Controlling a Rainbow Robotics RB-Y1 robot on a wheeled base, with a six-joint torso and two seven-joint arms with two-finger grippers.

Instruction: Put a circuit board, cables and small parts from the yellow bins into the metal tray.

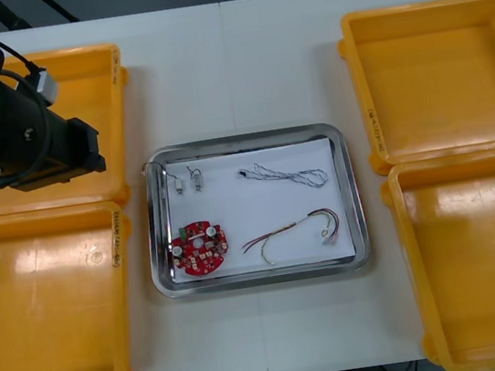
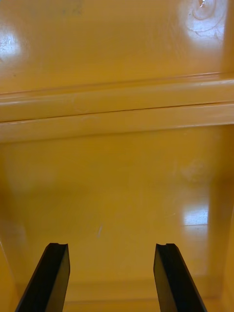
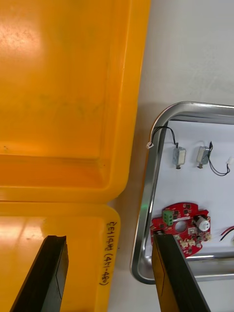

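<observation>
1. I see a light surface [image 1: 213, 70], seam down its middle.
2. Left: far-left yellow bin [image 1: 85, 79], near-left yellow bin [image 1: 43, 306].
3. Right: far-right yellow bin [image 1: 435, 76], near-right yellow bin [image 1: 479, 254].
4. Metal tray [image 1: 260, 278] lies between them.

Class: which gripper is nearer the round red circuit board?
Left. The left gripper hangs over the left yellow bins beside the round red circuit board; the right gripper is over the right bins, across the metal tray.

Electronics lab bench: light table [image 1: 231, 68], yellow bins [image 1: 440, 75], metal tray [image 1: 354, 191] with red circuit board [image 1: 199, 248] and cables [image 1: 289, 177].
</observation>
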